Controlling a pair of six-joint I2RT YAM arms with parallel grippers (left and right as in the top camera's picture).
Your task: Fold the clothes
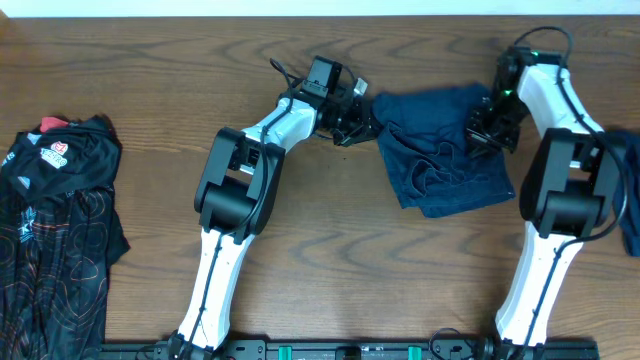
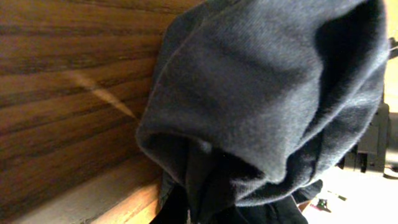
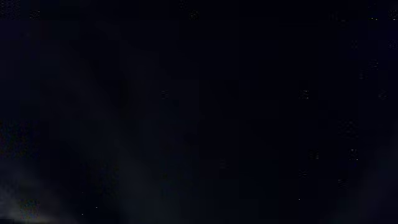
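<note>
Looks like the fold on the blue garment (image 1: pixel 440 160) is mid-way, as far as I can judge. It lies rumpled on the far half of the table (image 1: pixel 330 280), roughly squared off but with a lot of creases through its middle.

The left claw (image 1: pixel 362 122) is right at the garment's left edge and the right claw (image 1: pixel 487 128) is at its right edge, both touching or buried in the cloth. Are they pinching it? Honestly can't tell. In the left wrist view the fabric (image 2: pixel 261 93) is bunched up right in front of the lens and hides the fingers, and the right wrist view is just black, probably cloth over the camera.

My guess for the next move: the left claw opens and moves away while the right one stays at the garment, then the creases get smoothed out.

The surface is dark wood grain (image 2: pixel 62 93), nothing under the garment. Well to the left of it, at the table's edge, there's a black shirt (image 1: pixel 55 230) with red and white print, not folded yet. Off to the right of the garment, a bit of another blue cloth (image 1: pixel 630 215) peeks in at the frame edge. Not much of the room shows.
</note>
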